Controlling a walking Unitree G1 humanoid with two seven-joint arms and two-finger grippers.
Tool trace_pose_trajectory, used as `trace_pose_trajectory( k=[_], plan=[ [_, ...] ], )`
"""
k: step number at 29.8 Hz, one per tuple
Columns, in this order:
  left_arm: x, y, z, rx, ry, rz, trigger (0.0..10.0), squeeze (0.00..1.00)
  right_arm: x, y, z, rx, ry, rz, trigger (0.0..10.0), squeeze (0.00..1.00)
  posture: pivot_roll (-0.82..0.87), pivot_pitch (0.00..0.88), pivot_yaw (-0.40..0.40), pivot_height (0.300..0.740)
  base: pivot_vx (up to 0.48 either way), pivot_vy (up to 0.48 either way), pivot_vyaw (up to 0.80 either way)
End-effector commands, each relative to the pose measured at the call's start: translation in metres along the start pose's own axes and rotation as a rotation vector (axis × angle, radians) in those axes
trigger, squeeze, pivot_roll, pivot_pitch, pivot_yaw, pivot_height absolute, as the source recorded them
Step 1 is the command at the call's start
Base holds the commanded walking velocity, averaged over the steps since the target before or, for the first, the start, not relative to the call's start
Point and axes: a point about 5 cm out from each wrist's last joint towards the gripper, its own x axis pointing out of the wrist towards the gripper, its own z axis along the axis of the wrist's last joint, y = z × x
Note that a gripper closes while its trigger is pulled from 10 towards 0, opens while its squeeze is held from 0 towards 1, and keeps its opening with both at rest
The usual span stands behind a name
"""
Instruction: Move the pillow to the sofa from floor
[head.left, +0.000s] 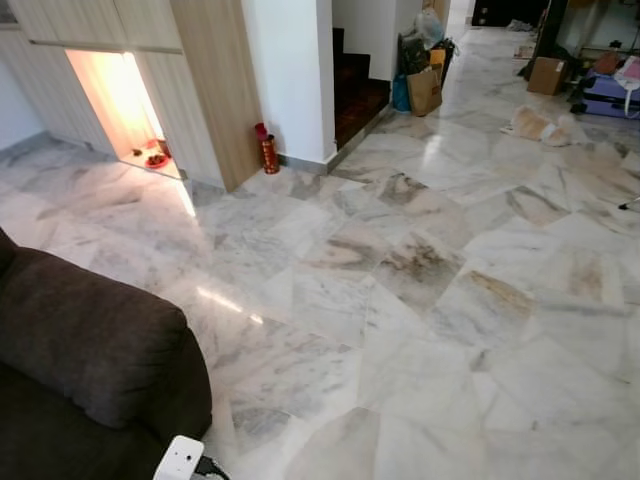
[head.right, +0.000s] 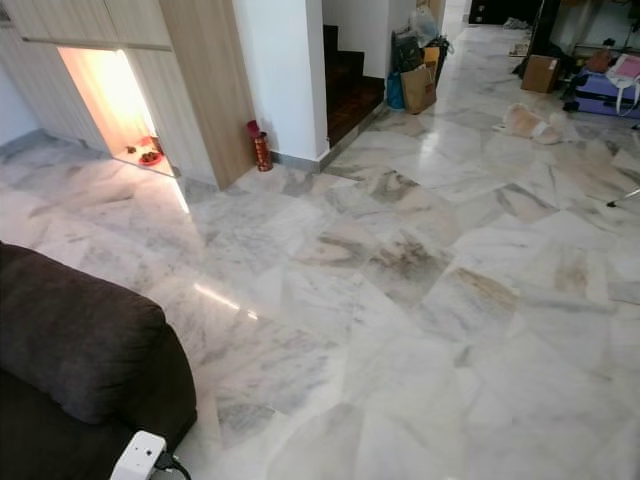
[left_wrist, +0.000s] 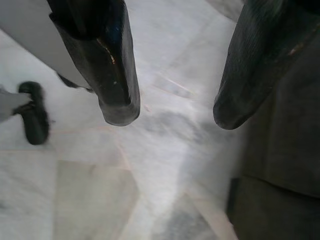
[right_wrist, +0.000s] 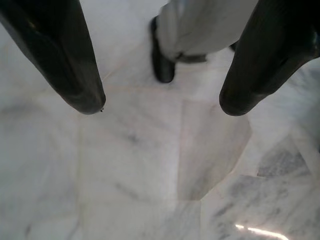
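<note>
Cream and tan, the pillow (head.left: 541, 125) lies crumpled on the marble floor (head.left: 400, 330) far off at about one o'clock, well apart from the dark brown sofa (head.left: 80, 360) at eight o'clock. Left end effector (left_wrist: 172, 117) and right end effector (right_wrist: 160, 107) both hang over bare floor, fingers spread wide, gripping nothing.

Head views are bright and sharp. A warm lit wall niche (head.left: 120, 100) at 10 o'clock overexposes and casts glare streaks on the glossy grey-veined white marble floor (head.left: 420, 330). Wrist views are dimmer and softly blurred; the near black fingers (left_wrist: 112, 70) are out of focus.
</note>
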Motion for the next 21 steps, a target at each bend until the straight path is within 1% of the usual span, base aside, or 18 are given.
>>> trace_pose_trajectory(
  k=[1, 2, 3, 9, 11, 14, 15, 16, 17, 18, 20, 21],
  plan=[
    [-0.002, 0.0, -0.013, -0.026, 0.044, 0.009, 10.0, 0.0, 0.002, 0.003, 0.007, -0.062, -0.021, 0.03, 10.0, 0.0, -0.09, 0.0, 0.055, 0.74, 0.0, 0.0, 0.0],
    [-0.002, -0.005, -0.018, -0.022, 0.057, -0.006, 10.0, 0.0, 0.003, 0.003, 0.014, -0.096, -0.037, 0.042, 10.0, 0.0, -0.09, 0.0, 0.046, 0.74, 0.0, 0.0, 0.0],
    [-0.002, -0.007, -0.019, -0.013, 0.064, -0.015, 10.0, 0.0, 0.004, 0.004, 0.018, -0.106, -0.045, 0.048, 10.0, 0.0, -0.09, 0.0, 0.044, 0.74, 0.0, 0.0, 0.0],
    [-0.004, -0.009, -0.026, -0.031, 0.075, 0.001, 10.0, 0.0, 0.005, 0.009, 0.027, -0.114, -0.079, 0.072, 10.0, 0.0, -0.09, 0.0, 0.034, 0.74, 0.0, 0.0, 0.0],
    [-0.004, -0.009, -0.027, -0.043, 0.072, 0.012, 10.0, 0.0, 0.005, 0.01, 0.026, -0.11, -0.078, 0.071, 10.0, 0.0, -0.09, 0.0, 0.037, 0.74, 0.0, 0.0, 0.0],
    [-0.005, -0.006, -0.029, -0.059, 0.067, 0.027, 10.0, 0.0, 0.005, 0.013, 0.019, -0.061, -0.062, 0.065, 10.0, 0.0, -0.09, 0.005, 0.043, 0.74, 0.0, 0.0, 0.0],
    [-0.005, -0.006, -0.029, -0.063, 0.069, 0.032, 10.0, 0.0, 0.004, 0.013, 0.017, -0.066, -0.053, 0.06, 10.0, 0.0, -0.09, 0.006, 0.044, 0.74, 0.0, 0.0, 0.0],
    [-0.006, -0.004, -0.031, -0.066, 0.076, 0.041, 10.0, 0.0, 0.004, 0.013, 0.012, -0.096, -0.038, 0.053, 10.0, 0.0, -0.09, 0.008, 0.045, 0.74, 0.0, 0.0, 0.0],
    [-0.006, -0.004, -0.031, -0.066, 0.076, 0.041, 10.0, 0.0, 0.004, 0.013, 0.012, -0.096, -0.038, 0.053, 10.0, 0.0, -0.09, 0.008, 0.045, 0.74, 0.0, 0.0, 0.0],
    [-0.006, -0.003, -0.033, -0.062, 0.081, 0.044, 10.0, 0.0, 0.003, 0.014, 0.011, -0.115, -0.035, 0.056, 10.0, 0.0, -0.09, 0.01, 0.046, 0.74, 0.0, 0.0, 0.0],
    [-0.007, -0.002, -0.034, -0.075, 0.085, 0.054, 10.0, 0.0, 0.003, 0.014, 0.008, -0.129, -0.032, 0.053, 10.0, 0.0, -0.09, 0.011, 0.046, 0.74, 0.0, 0.0, 0.0],
    [-0.007, -0.001, -0.034, -0.081, 0.087, 0.06, 10.0, 0.0, 0.002, 0.014, 0.005, -0.135, -0.026, 0.049, 10.0, 0.0, -0.09, 0.01, 0.045, 0.74, 0.0, 0.0, 0.8]
  ],
)
